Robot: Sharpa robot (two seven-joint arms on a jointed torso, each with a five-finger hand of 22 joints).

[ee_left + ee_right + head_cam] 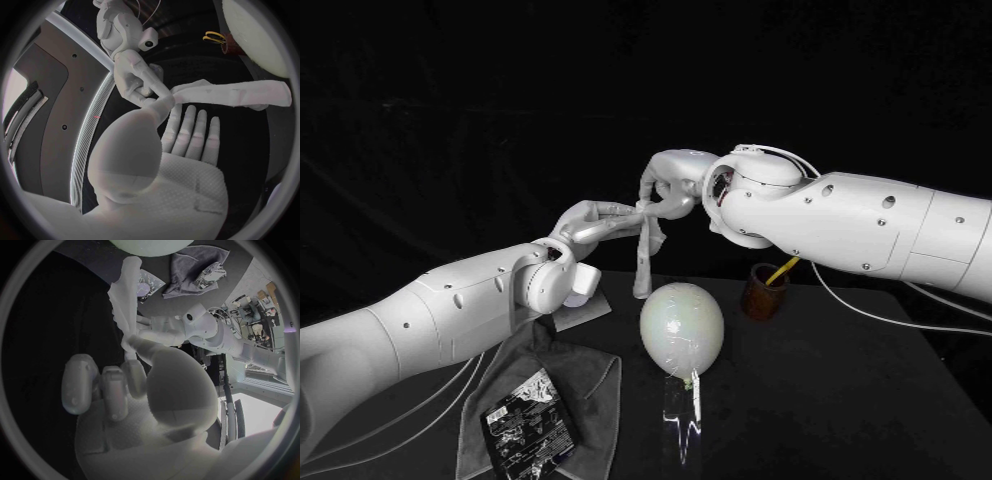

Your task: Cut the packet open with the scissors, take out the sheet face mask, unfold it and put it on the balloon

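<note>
**Packet lies in front, mask hangs up high between two hands**

Closest of all is the packet. It lies flat on a grey cloth at the front left of the black table. Just to the right of the cloth is the balloon. It is pale and egg-shaped, and it stands up in the middle of the table.

Up above the balloon hangs the sheet face mask. It is folded into a long thin strip. Its top end is in the air between the two hands, and its bottom end comes down near the top of the balloon.

The left hand is about to pinch the top end of the mask with its thumb and the finger beside it. Its other fingers are straight and a little apart.

The right hand reaches in from the other side and pinches the same end of the mask. Its other fingers are curled in. The two hands touch each other there.

Behind the balloon, to the right, stands a brown cup. The scissors stick up out of it, yellow handles on top.
</note>
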